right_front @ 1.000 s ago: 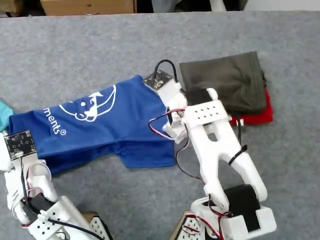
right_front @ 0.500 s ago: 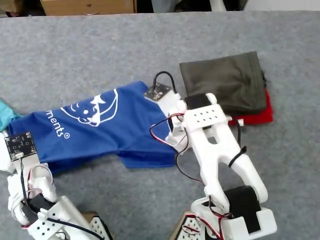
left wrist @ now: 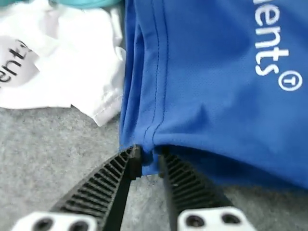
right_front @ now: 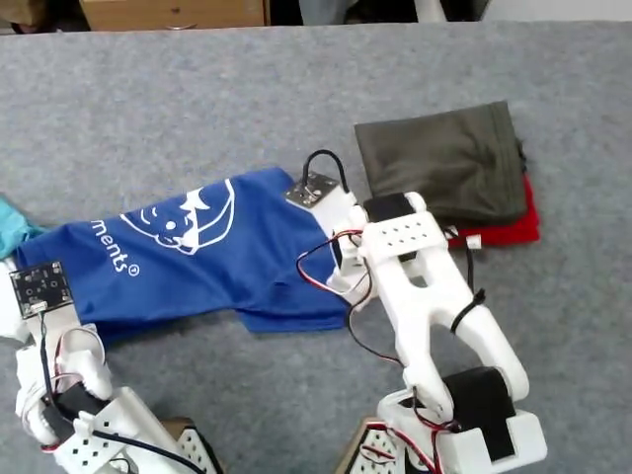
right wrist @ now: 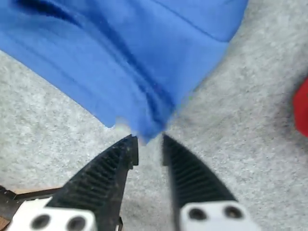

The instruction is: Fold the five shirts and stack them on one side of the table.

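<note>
A blue shirt (right_front: 197,252) with white print lies stretched across the grey table from the left edge to the middle. My left gripper (left wrist: 147,156) is opening at its hem at the left end. At the right end, my right gripper (right wrist: 149,139) is opening at a corner of the blue shirt (right wrist: 120,62), near the right arm's wrist (right_front: 321,193). A folded olive shirt (right_front: 444,163) lies on a folded red shirt (right_front: 523,225) at the right. Next to the blue shirt (left wrist: 216,82) lie a crumpled white shirt (left wrist: 62,62) and a teal shirt (left wrist: 86,3).
The teal shirt (right_front: 8,229) pokes in at the table's left edge. The right arm's white body (right_front: 434,306) stretches from the front edge toward the middle, just left of the folded pile. Bare grey table (right_front: 197,109) lies behind the blue shirt.
Both grippers have drawn the blue shirt toward the table's front edge. The right end has moved more than the left. The folded pile has not moved.
</note>
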Robot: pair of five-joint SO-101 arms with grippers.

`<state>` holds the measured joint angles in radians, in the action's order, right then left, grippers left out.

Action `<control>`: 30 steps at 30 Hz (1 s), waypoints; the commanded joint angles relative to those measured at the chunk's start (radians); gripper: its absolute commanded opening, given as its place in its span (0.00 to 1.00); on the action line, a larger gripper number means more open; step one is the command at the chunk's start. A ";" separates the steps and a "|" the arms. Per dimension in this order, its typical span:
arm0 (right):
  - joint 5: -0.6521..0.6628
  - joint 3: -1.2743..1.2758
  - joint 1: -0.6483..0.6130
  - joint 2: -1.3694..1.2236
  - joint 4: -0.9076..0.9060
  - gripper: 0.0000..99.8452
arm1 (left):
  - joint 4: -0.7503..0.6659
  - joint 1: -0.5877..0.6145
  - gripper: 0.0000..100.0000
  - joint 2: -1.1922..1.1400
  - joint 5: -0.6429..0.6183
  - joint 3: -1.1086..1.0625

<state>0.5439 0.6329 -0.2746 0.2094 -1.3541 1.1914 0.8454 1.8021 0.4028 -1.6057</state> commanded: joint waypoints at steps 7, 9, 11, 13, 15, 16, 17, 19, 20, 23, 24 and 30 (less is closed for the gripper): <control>0.123 -0.214 0.015 0.036 -0.212 0.18 | 0.077 0.133 0.19 -0.002 0.120 0.294; 0.121 -0.278 0.017 0.035 -0.239 0.16 | 0.078 0.182 0.19 -0.006 0.155 0.349; 0.120 -0.346 0.011 0.028 -0.250 0.08 | 0.084 0.205 0.16 -0.041 0.172 0.424; 0.084 -0.406 0.009 0.027 -0.238 0.01 | 0.084 0.205 0.10 -0.127 0.167 0.527; 0.032 -0.450 0.009 0.027 -0.218 0.04 | 0.084 0.185 0.03 -0.258 0.130 0.642; 0.012 -0.466 0.008 0.024 -0.196 0.02 | 0.084 0.162 0.03 -0.336 0.092 0.699; -0.003 -0.481 0.005 0.016 -0.172 0.01 | 0.084 0.133 0.04 -0.417 0.044 0.751; -0.031 -0.510 -0.015 -0.018 -0.138 0.01 | 0.078 0.045 0.03 -0.589 -0.049 0.845; -0.049 -0.526 -0.029 -0.045 -0.121 0.01 | 0.077 -0.010 0.03 -0.675 -0.086 0.881; -0.110 -0.608 -0.083 -0.174 -0.086 0.01 | 0.069 -0.170 0.03 -0.931 -0.164 0.975; -0.132 -0.648 -0.098 -0.228 -0.069 0.01 | 0.037 -0.203 0.03 -1.010 -0.181 0.992; -0.219 -1.023 -0.121 -0.570 -0.095 0.01 | -0.221 -0.122 0.03 -1.307 -0.207 1.069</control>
<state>0.3659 -0.1757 -0.3836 -0.2463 -1.4200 1.0687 0.6736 0.5946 0.2048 -0.6375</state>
